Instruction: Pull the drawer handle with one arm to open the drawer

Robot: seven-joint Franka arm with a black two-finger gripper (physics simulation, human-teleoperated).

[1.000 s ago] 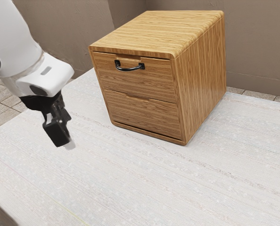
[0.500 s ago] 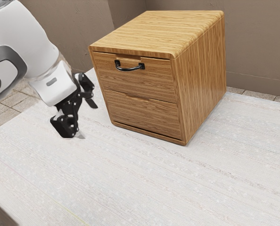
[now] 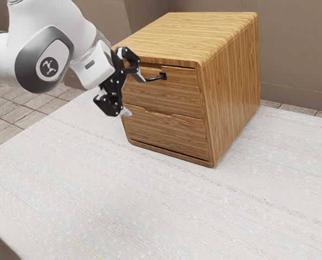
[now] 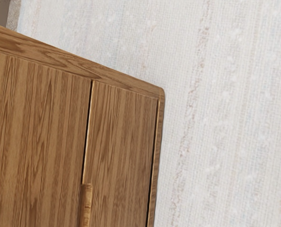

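Exterior view: the arm comes in from the exterior view's left and holds its fingers in front of the wooden cabinet, level with its upper front corner on the exterior view's left. The fingers are spread wide, one above the other, and grip nothing. The upper one overlaps the end of the black handle nearer the arm, though I cannot tell whether it touches it. The lower one hangs near the seam between the two drawers. The handle sits high on the top drawer, which lies flush with the cabinet front, closed. The lower drawer below it is closed too. The cabinet stands on the pale counter, toward its far side, with a tiled floor beyond the counter's edge and a plain wall behind.

Wrist view: the hand looks at the cabinet front from close by. The top drawer and the lower drawer show as two wood-grain panels split by a thin seam, with a small wooden lip on that seam. The cabinet's rounded lower corner meets the counter.
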